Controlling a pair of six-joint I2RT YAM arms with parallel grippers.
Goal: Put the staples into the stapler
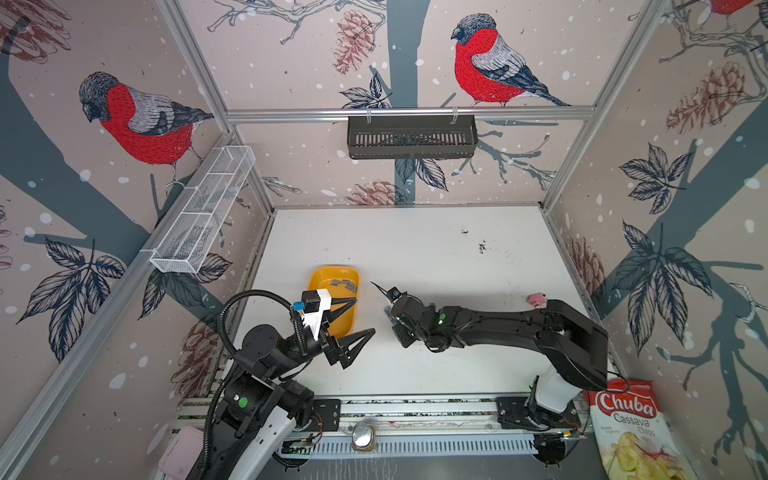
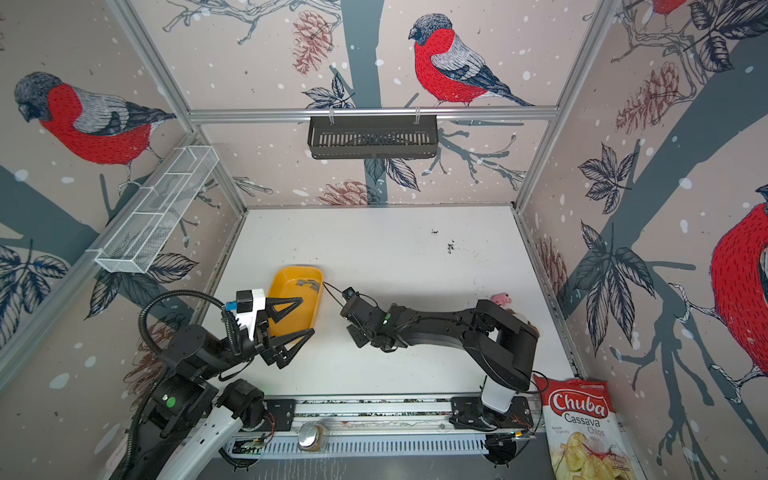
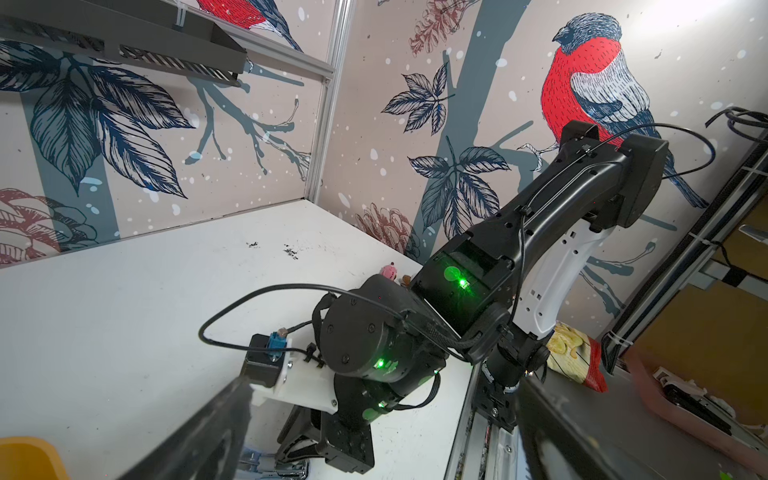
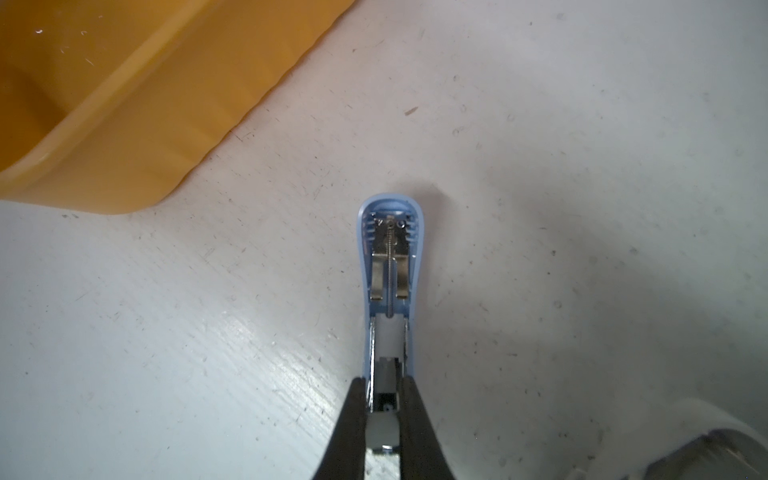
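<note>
Gripping the rounded blue-plastic stapler [image 4: 388, 266], the right hand [image 4: 383, 390] clamps; left hand [image 1: 365, 316] gapes.

White table [image 1: 415, 249], yellow tray [image 1: 320, 282] at left, blue stapler [image 4: 388, 266] beside it, pink toy [image 1: 537, 299], dark specks [image 1: 481, 247]

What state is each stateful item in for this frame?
Light-blue plastic stapler: hinged open, inside exposed.
Silver-grey staple strips: lying loose in yellow plastic tray.
Left pincer: open, empty.
Right pincer: shut on the stapler.
</note>
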